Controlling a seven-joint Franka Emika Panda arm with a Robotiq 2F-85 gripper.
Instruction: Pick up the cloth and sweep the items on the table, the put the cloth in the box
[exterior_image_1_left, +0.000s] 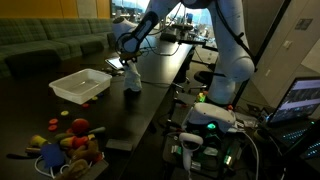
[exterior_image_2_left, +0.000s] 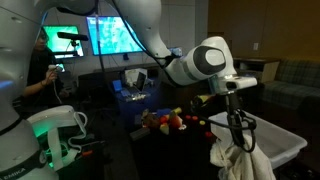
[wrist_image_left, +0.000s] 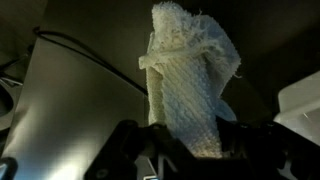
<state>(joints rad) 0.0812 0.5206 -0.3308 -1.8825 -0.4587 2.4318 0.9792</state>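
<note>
In an exterior view, my gripper (exterior_image_1_left: 129, 68) is in the upper middle of the frame. The cloth (exterior_image_1_left: 132, 83) hangs down from it in a bunch. Its bottom end is at the dark table (exterior_image_1_left: 150, 105), but I cannot tell if it touches. The white box (exterior_image_1_left: 80, 86) is just to the left of the cloth. The toys (exterior_image_1_left: 70, 140) are piled in the lower left corner, well apart from it. I think I hold the cloth well up to carry it to the box.

In an exterior view, the gripper (exterior_image_2_left: 238, 132) is in the lower right of the frame, pointing down. The cloth (exterior_image_2_left: 240, 160) dangles under it at the bottom edge. The box (exterior_image_2_left: 292, 148) is at the right edge, near the cloth. The toys (exterior_image_2_left: 175, 120) are in the middle of the frame, to the left of the cloth.

In the wrist view, the cloth (wrist_image_left: 190, 85) fills the middle of the frame. It comes out from between the fingers at the bottom. The fingers are pinched tight on it, so it will not slip. A corner of the box (wrist_image_left: 305, 100) shows at the right edge.

I judge the pick-up done. Carrying the cloth to the box comes next.
</note>
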